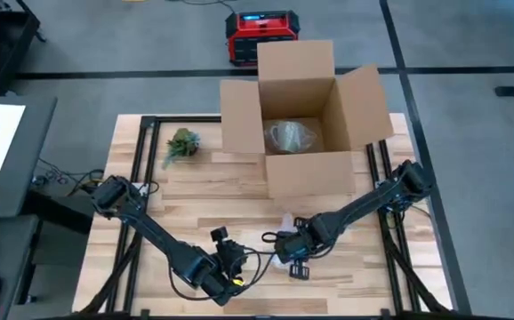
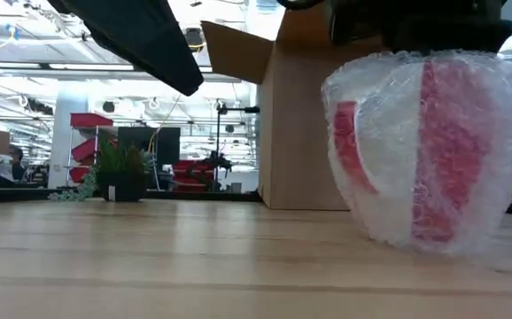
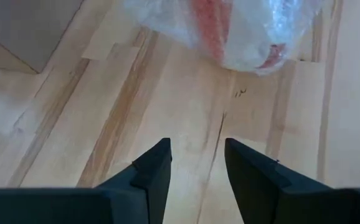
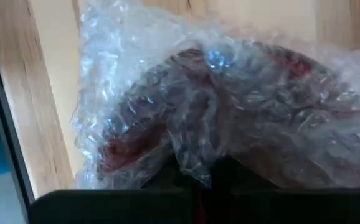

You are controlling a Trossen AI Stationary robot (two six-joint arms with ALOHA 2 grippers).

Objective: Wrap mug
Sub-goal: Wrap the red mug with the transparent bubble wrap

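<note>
A red mug wrapped in clear bubble wrap [image 2: 424, 151] stands on the wooden table near its front middle. In the high view my right gripper [image 1: 293, 242] covers most of it, so only a bit of wrap [image 1: 285, 219] shows. That gripper comes down onto the bundle's top [image 4: 198, 177] and is shut on the wrap. My left gripper [image 3: 197, 146] is open and hovers low over bare table, just on the near left of the bundle [image 3: 236, 31], pointing at it. It shows in the high view as well [image 1: 227, 264]. My right gripper pinches gathered bubble wrap [image 4: 195, 155] at the top of the bundle between its two fingers, coming from above and pointing down. The wrap bunches up in folds of several layers at the fingers. The bundle sits upright with its bottom [image 2: 433, 244] on the table.
An open cardboard box [image 1: 301, 124] stands at the table's far middle with a bubble-wrapped object [image 1: 291, 135] inside. A small potted plant [image 1: 181, 144] sits at the far left. A red device [image 1: 261, 36] is on the floor beyond the table. Bare wood lies along the near edge.
</note>
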